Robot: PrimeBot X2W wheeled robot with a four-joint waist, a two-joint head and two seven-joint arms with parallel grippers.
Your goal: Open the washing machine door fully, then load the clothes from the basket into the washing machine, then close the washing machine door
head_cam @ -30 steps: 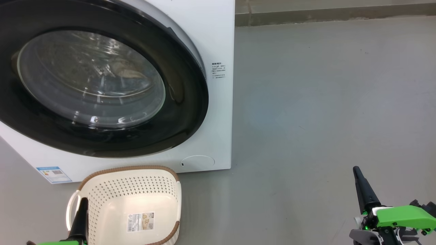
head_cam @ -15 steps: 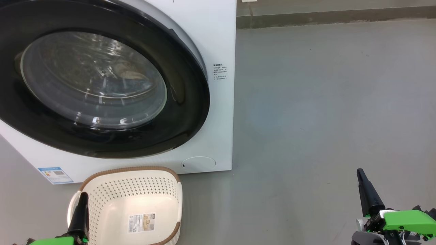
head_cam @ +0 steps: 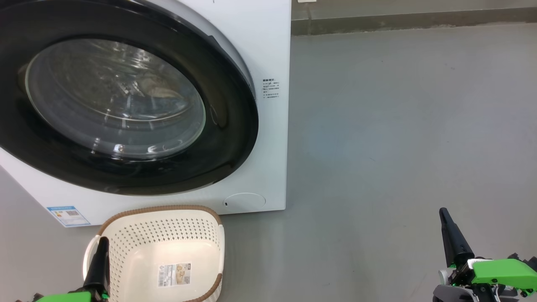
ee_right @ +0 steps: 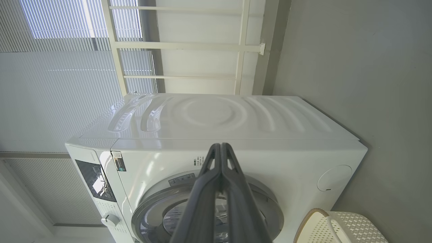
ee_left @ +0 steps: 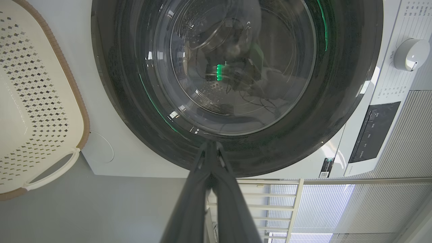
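Washing machine door [head_cam: 126, 96] shut; cream basket [head_cam: 168, 228] stands before it.

Washing machine [head_cam: 270, 50]: one big white front-loading box is standing.
Door [head_cam: 233, 138]: one large round glossy black door with a clear glass window is showing.
Basket [head_cam: 159, 208]: one small cream perforated plastic tub with a brown rim is sitting.
Paper label [head_cam: 174, 273]: one is lying.
Blue sticker [head_cam: 67, 214]: one is showing.
Round white flap [head_cam: 244, 200]: one is showing.
White dial knob [ee_left: 410, 54]: one is showing.
Grippers: two with dark fingers are showing, the left gripper [head_cam: 103, 242] and the right gripper [head_cam: 443, 213].
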